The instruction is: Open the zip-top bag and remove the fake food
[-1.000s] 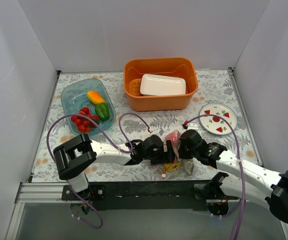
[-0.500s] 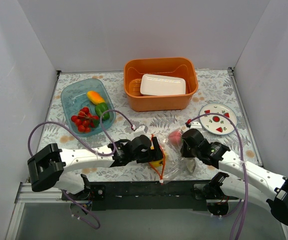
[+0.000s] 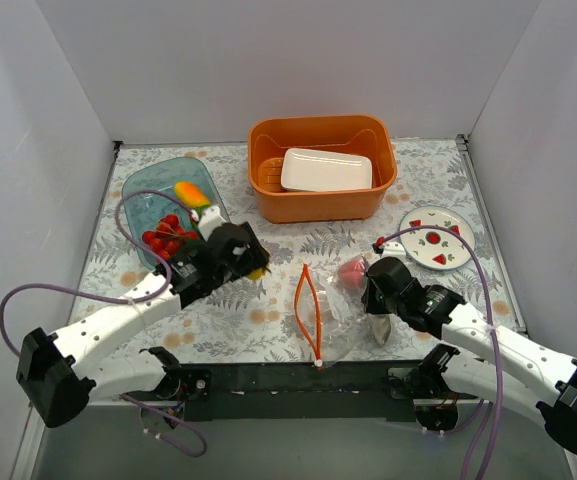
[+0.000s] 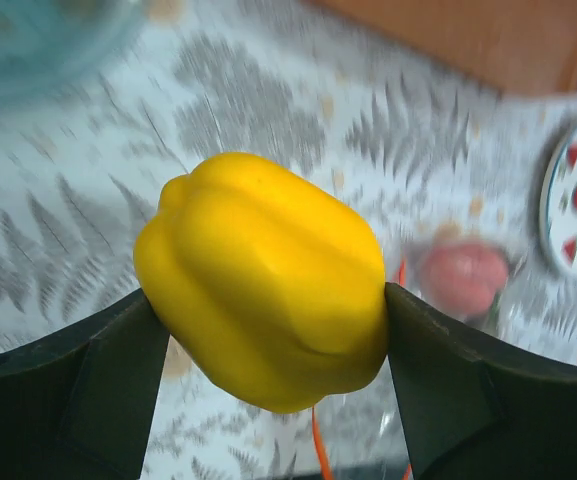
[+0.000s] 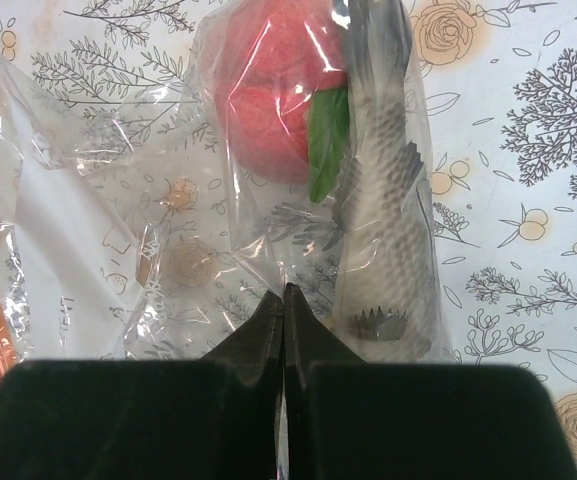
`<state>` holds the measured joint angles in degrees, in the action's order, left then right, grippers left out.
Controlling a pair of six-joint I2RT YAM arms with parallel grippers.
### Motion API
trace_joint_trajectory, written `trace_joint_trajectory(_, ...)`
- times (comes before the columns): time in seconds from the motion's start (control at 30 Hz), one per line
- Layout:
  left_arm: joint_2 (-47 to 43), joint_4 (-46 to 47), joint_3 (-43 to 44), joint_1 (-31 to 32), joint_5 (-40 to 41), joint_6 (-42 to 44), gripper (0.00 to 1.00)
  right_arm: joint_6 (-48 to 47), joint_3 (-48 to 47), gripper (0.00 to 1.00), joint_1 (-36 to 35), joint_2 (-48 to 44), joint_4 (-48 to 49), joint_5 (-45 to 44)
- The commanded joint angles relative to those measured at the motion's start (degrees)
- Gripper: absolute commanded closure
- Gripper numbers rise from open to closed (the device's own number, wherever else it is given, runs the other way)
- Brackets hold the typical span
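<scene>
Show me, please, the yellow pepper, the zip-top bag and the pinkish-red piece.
yellow pepper (image 4: 268, 275), left wrist view, middle of its front face.
zip-top bag (image 5: 98, 230), right wrist view, bare clear plastic wall.
pinkish-red piece (image 5: 268, 110), right wrist view, middle of its red body.

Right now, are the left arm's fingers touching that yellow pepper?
Touching. The left wrist view shows both left fingers pressed against opposite sides of the yellow pepper.
</scene>
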<state>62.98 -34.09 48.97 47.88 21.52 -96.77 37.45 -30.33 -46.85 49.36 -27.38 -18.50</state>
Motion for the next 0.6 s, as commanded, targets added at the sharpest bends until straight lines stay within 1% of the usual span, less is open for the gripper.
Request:
trace_joint_trajectory(0.0,1.5,1.7,7.4,-16.0,1.1,13.1,0.73,-1.5,-2.3,0.99,0.4,-1.3,0.2,-0.1)
trace_joint_trajectory(0.03,2.9,2.5,10.3,-18.9,0.7,14.2,0.73,-1.7,-2.4,0.99,0.4,-1.3,0.1,-0.2)
trace_joint_trajectory(0.07,6.3,3.5,11.5,-21.9,0.0,15.2,0.72,-2.1,-2.5,0.99,0.3,-1.4,0.0,-0.2)
trace_joint_trajectory(0.1,7.8,5.7,12.8,-27.9,-2.3,16.6,0.72,-2.3,-2.6,0.99,0.4,-1.4,0.0,-0.1)
trace_joint_trajectory(0.17,11.2,8.1,15.4,-33.2,-3.8,17.2,0.71,-2.6,-2.8,0.99,0.4,-1.5,-0.2,0.0)
trace_joint_trajectory(0.2,14.7,10.3,16.4,-37.8,-5.2,17.5,0.71,-2.8,-2.8,0.99,0.4,-1.7,-0.2,0.6)
trace_joint_trajectory(0.27,18.4,12.0,19.8,-41.4,-5.8,17.9,0.71,-3.0,-2.7,0.99,0.4,-1.9,0.1,1.2)
trace_joint_trajectory(0.3,22.4,12.7,20.9,-43.9,-6.0,18.3,0.7,-3.1,-2.5,0.99,0.4,-2.1,0.3,1.7)
trace_joint_trajectory(0.33,24.2,13.0,22.3,-45.1,-7.3,18.9,0.7,-3.2,-2.2,0.99,0.4,-2.2,0.5,1.9)
trace_joint_trajectory(0.4,27.8,13.9,25.4,-47.2,-6.8,19.7,0.69,-3.3,-1.8,0.99,0.4,-2.2,1.3,2.6)
trace_joint_trajectory(0.43,30.9,14.0,26.2,-47.8,-7.1,20.4,0.66,-3.4,-1.6,0.99,0.4,-2.1,1.4,2.8)
trace_joint_trajectory(0.47,32.3,14.4,26.8,-47.8,-7.5,20.7,0.64,-3.4,-1.1,0.99,0.4,-2.0,2.1,2.9)
trace_joint_trajectory(0.5,33.5,14.7,28.0,-50.5,-7.9,21.0,0.64,-3.4,-1.1,0.99,0.3,-1.8,2.2,3.5)
trace_joint_trajectory(0.53,35.9,14.6,28.6,-51.2,-8.3,21.3,0.66,-3.5,-1.1,0.99,0.4,-1.6,2.2,3.5)
trace_joint_trajectory(0.57,36.8,14.5,29.2,-51.7,-9.2,21.6,0.65,-3.4,-0.9,0.99,0.4,-1.6,2.3,3.6)
